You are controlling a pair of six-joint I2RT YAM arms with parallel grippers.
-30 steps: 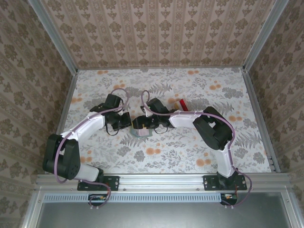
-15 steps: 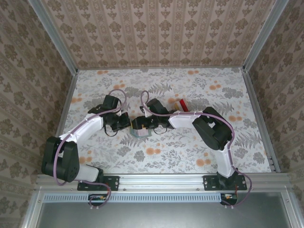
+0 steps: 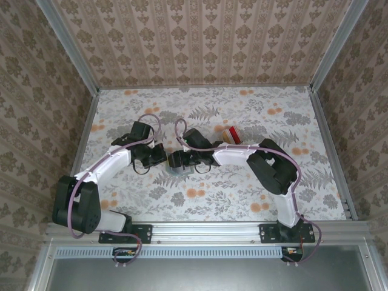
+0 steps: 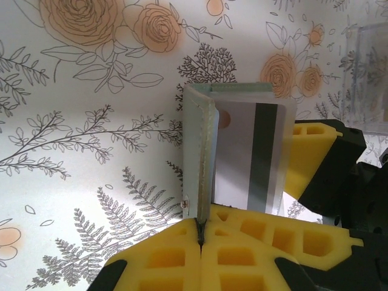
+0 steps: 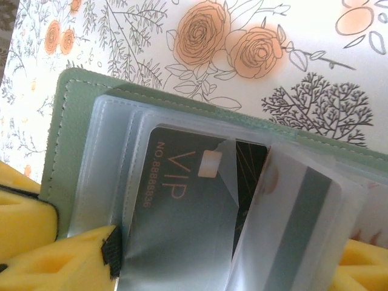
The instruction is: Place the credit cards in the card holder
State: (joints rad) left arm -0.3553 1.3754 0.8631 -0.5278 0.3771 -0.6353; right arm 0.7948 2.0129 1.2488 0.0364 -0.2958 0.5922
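Observation:
The sage-green card holder (image 5: pixel 76 115) lies open between the two grippers (image 3: pixel 182 168). My left gripper (image 4: pixel 200 227) is shut on the edge of its cover (image 4: pixel 199 151), which stands upright. A black VIP card (image 5: pixel 182 200) sits inside a frosted sleeve. Beside it a pale card with a grey stripe (image 5: pixel 303 230) leans in another sleeve (image 4: pixel 254 157). My right gripper (image 5: pixel 230 270) is open, its yellow fingers (image 5: pixel 66 264) wide apart on either side of the sleeves. One of its fingers (image 4: pixel 312 151) is next to the striped card. A red credit card (image 3: pixel 231 134) lies behind the right arm.
A clear plastic tray (image 4: pixel 367 73) rests on the flowered table (image 3: pixel 200 200) just beyond the holder. Both arms (image 3: pixel 115 159) meet at mid-table. Patterned walls and metal rails close in the table on three sides.
Both grippers and the card holder are still in about the same place. The left grip on the cover is unchanged.

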